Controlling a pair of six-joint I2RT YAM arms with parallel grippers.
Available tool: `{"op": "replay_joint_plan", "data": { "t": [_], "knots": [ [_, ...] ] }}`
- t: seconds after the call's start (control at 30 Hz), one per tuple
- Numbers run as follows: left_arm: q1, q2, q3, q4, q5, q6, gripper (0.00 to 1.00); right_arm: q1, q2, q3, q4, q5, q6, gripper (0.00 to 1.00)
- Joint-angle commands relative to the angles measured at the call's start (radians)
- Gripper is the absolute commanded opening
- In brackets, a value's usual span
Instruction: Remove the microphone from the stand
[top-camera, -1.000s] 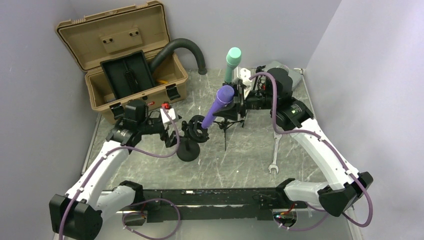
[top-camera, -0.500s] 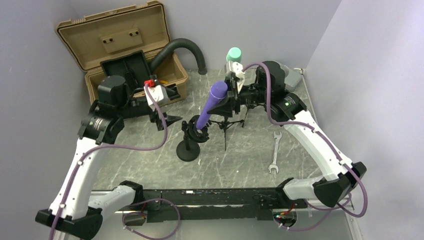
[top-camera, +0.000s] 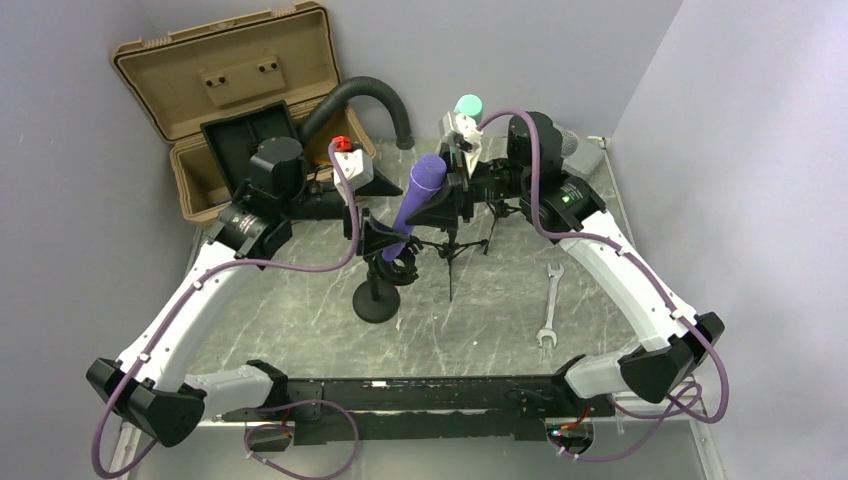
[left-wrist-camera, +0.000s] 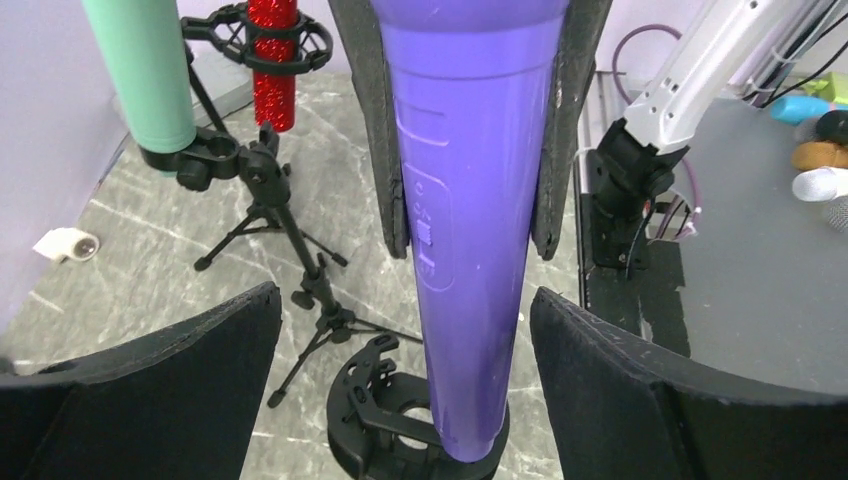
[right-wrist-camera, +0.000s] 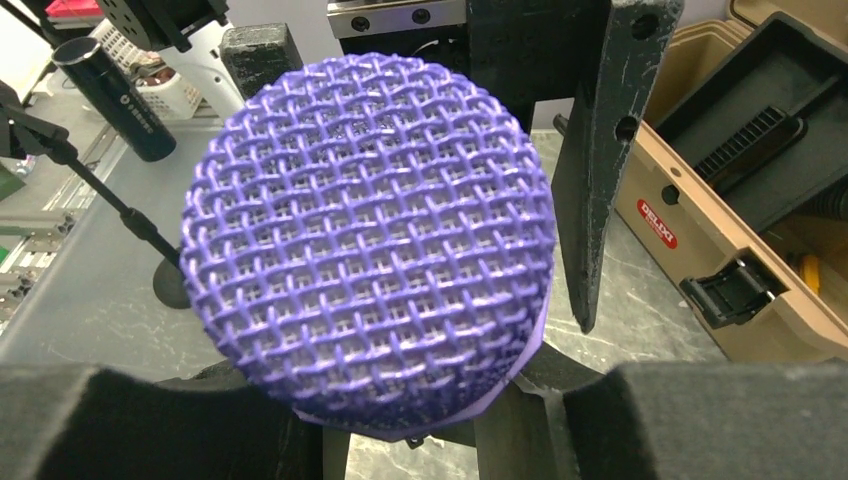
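From above, the purple microphone (top-camera: 413, 205) is seen tilted, its tail lifted just clear of the stand (top-camera: 377, 303); at the left wrist, the jaws of the left gripper (left-wrist-camera: 402, 295) are shown open astride it above the stand; at the right wrist, the jaws of the right gripper (right-wrist-camera: 410, 430) are clamped on it.

Up top we're looking down from high behind the near edge of the table (top-camera: 480, 320), far enough back to take it all in. Over on the left wrist we're close in, angled down along the purple microphone (left-wrist-camera: 465, 220) to its stand (left-wrist-camera: 385, 425), and on the right wrist we're even closer, facing that same microphone's mesh head; all three views share the microphone itself.
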Motion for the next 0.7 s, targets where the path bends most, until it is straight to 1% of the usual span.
{"op": "replay_joint_plan", "data": {
  "t": [0.0,0.17,0.23,0.33,0.37,0.4,0.43,0.47,0.5,0.57,0.6,0.63,0.67],
  "knots": [
    [-0.015,0.006,-0.033,0.119,0.087,-0.106,0.93,0.006,-0.005,0.040,0.056,-0.027,0.014,0.02],
    [-0.028,0.025,-0.079,0.193,0.119,-0.180,0.76,0.007,-0.009,0.029,0.071,-0.025,0.020,0.01],
    [-0.032,0.033,-0.086,0.212,0.132,-0.195,0.63,0.006,-0.011,0.025,0.076,-0.024,0.022,0.02],
    [-0.033,0.036,-0.103,0.250,0.142,-0.257,0.40,0.008,-0.017,0.012,0.083,-0.020,0.022,0.02],
    [-0.033,0.033,-0.109,0.261,0.143,-0.268,0.29,0.008,-0.018,0.006,0.087,-0.018,0.023,0.02],
    [-0.033,0.027,-0.116,0.273,0.142,-0.276,0.22,0.008,-0.021,-0.001,0.091,-0.016,0.023,0.03],
    [-0.033,0.020,-0.120,0.277,0.142,-0.281,0.10,0.008,-0.023,-0.005,0.094,-0.013,0.025,0.04],
    [-0.033,0.011,-0.127,0.275,0.135,-0.282,0.00,0.007,-0.025,-0.011,0.098,-0.007,0.028,0.08],
    [-0.033,-0.003,-0.133,0.271,0.129,-0.281,0.00,0.008,-0.027,-0.014,0.101,0.001,0.032,0.15],
    [-0.026,-0.037,-0.153,0.262,0.106,-0.274,0.00,0.007,-0.032,-0.016,0.091,0.023,0.030,0.34],
    [-0.020,-0.050,-0.158,0.255,0.099,-0.273,0.00,0.007,-0.035,-0.015,0.083,0.039,0.026,0.47],
    [-0.010,-0.061,-0.157,0.240,0.096,-0.274,0.00,0.006,-0.038,-0.013,0.078,0.055,0.025,0.64],
    [0.003,-0.069,-0.153,0.214,0.096,-0.275,0.00,0.006,-0.041,-0.013,0.070,0.067,0.022,0.74]
  ]
}}
